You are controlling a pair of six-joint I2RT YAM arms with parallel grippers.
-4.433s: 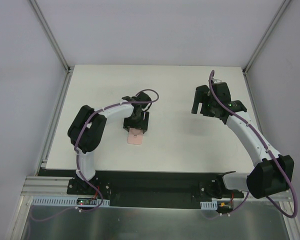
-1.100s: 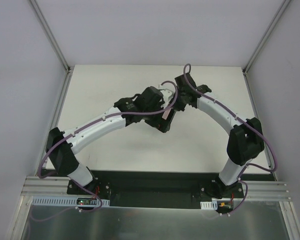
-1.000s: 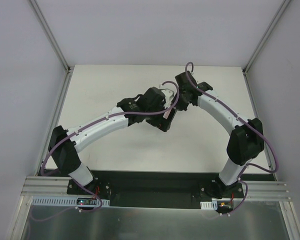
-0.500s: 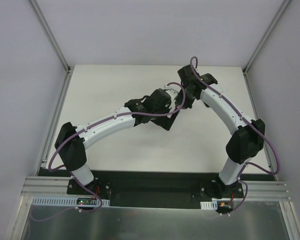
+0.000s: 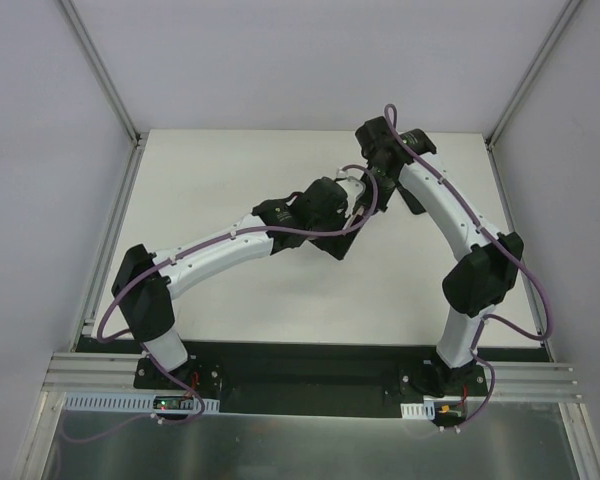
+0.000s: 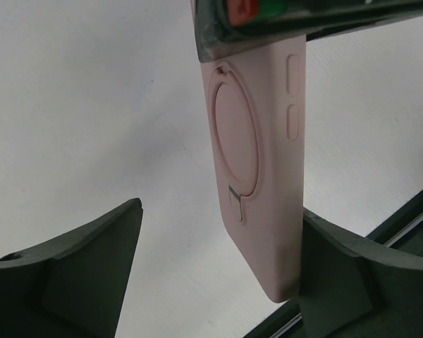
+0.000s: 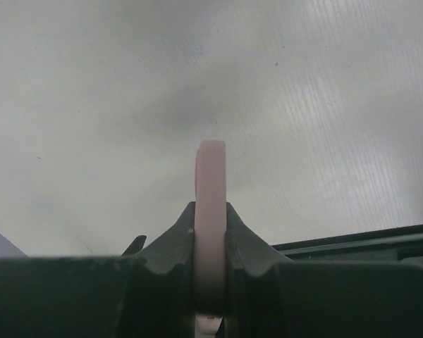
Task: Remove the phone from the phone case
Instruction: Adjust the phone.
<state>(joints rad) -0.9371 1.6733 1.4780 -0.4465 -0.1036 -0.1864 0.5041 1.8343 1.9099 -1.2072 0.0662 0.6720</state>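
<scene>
The salmon-pink phone case (image 6: 257, 162) hangs upright over the table, its back with a round ring stand facing the left wrist camera. My right gripper (image 7: 210, 211) is shut on its flat faces; the case (image 7: 211, 176) shows edge-on there. The right gripper's dark finger (image 6: 324, 17) covers the case's top. My left gripper (image 6: 222, 211) is open around the case's lower end: the right finger (image 6: 352, 274) touches the case's side edge, the left finger (image 6: 92, 267) stands well apart. In the top view both grippers (image 5: 342, 235) (image 5: 372, 195) meet mid-table. The phone is hidden.
The white table (image 5: 210, 180) lies under both arms, bounded by aluminium frame posts (image 5: 110, 90) at the back corners and a black base rail (image 5: 300, 365) at the near edge. White walls close the sides and back.
Both arms have shifted inward and toward the back with the case. The left gripper's jaws have widened around the case. The right gripper has closed on the case.
</scene>
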